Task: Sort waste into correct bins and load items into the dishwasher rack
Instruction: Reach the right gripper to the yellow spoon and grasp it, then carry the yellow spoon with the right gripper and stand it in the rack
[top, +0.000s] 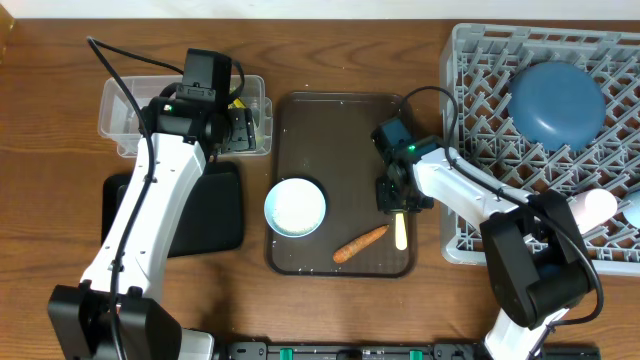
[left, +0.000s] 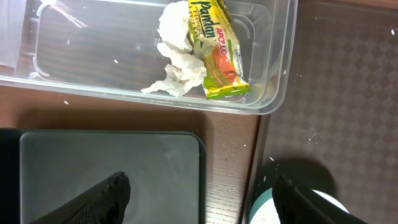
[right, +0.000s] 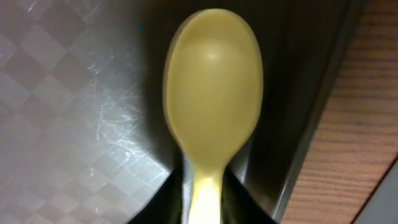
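My right gripper (top: 399, 208) is shut on the handle of the pale yellow spoon (right: 213, 99), its bowl over the dark brown tray (top: 310, 115) near the right rim; the spoon also shows in the overhead view (top: 401, 233). The orange carrot piece (top: 360, 243) and the white bowl with blue rim (top: 295, 207) lie on the tray. My left gripper (left: 200, 196) is open and empty above the clear bin. The snack wrapper (left: 219, 50) and white tissue (left: 177, 59) lie in the clear bin (left: 74, 87). The dark blue plate (top: 557, 102) stands in the grey rack (top: 480, 90).
A pink cup (top: 598, 206) and a light blue cup (top: 632, 210) sit at the rack's right side. Rice grains dot the tray (left: 311, 130). The black bin (top: 215, 215) lies left of the tray, the clear bin (top: 125, 110) behind it.
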